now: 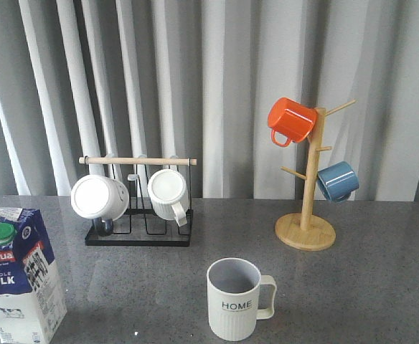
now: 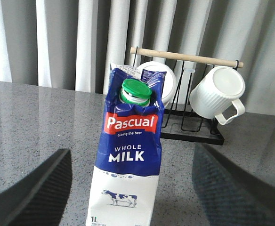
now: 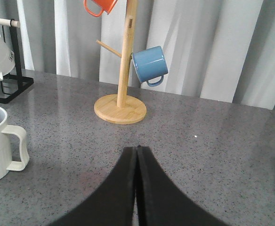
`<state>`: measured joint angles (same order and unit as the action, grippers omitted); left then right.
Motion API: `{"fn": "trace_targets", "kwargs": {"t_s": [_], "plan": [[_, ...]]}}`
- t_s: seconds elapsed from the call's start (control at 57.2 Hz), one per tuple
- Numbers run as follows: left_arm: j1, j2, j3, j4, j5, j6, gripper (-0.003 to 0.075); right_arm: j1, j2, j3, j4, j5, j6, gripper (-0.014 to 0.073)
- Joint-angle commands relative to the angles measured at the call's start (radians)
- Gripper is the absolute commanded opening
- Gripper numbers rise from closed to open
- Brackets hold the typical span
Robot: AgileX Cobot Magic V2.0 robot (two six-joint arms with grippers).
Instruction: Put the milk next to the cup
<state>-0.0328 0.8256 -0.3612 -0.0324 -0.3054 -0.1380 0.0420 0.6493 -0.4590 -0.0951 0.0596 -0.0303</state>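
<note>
We see the milk (image 1: pixel 19 276) standing upright at the table's (image 1: pixel 367 287) near left edge, well apart from the cup (image 1: pixel 234 297) at front centre. Our left gripper (image 2: pixel 133 188) is spread wide, fingers (image 2: pixel 34 188) still short of the carton. Our right gripper (image 3: pixel 136 188) is pressed together on nothing, well above the table near the cup.

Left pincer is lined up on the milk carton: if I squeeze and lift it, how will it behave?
The tall blue-and-white gable-top milk carton is narrow-based and tall, so a high push would likely tip it. Its paperboard walls probably dent under a hard squeeze. The green cap looks closed, so it may be full and fairly heavy. The left pincer is open in front of it.
</note>
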Motion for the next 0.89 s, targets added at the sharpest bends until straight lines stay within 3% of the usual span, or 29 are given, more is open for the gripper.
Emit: {"fn": "trace_targets", "kwargs": {"t_s": [0.0, 0.402, 0.507, 0.612, 0.874], "plan": [[0.003, -0.001, -0.035, -0.007, -0.082, -0.010, 0.0523, -0.007, -0.003, -0.027, -0.010, -0.070, -0.007, -0.0006], [0.003, -0.001, -0.035, -0.007, -0.115, -0.043, 0.0528, -0.007, -0.003, -0.027, -0.010, -0.068, -0.007, -0.0006], [0.003, -0.001, -0.035, 0.018, -0.131, -0.043, 0.0589, -0.007, -0.003, -0.027, -0.010, -0.068, -0.007, -0.0006], [0.003, -0.001, -0.035, 0.046, -0.165, -0.043, 0.0732, -0.007, -0.003, -0.027, -0.010, -0.068, -0.007, -0.0006], [0.003, 0.085, -0.038, 0.087, -0.256, -0.043, 0.0727, -0.007, -0.003, -0.027, -0.010, -0.067, -0.007, -0.0006]]}}
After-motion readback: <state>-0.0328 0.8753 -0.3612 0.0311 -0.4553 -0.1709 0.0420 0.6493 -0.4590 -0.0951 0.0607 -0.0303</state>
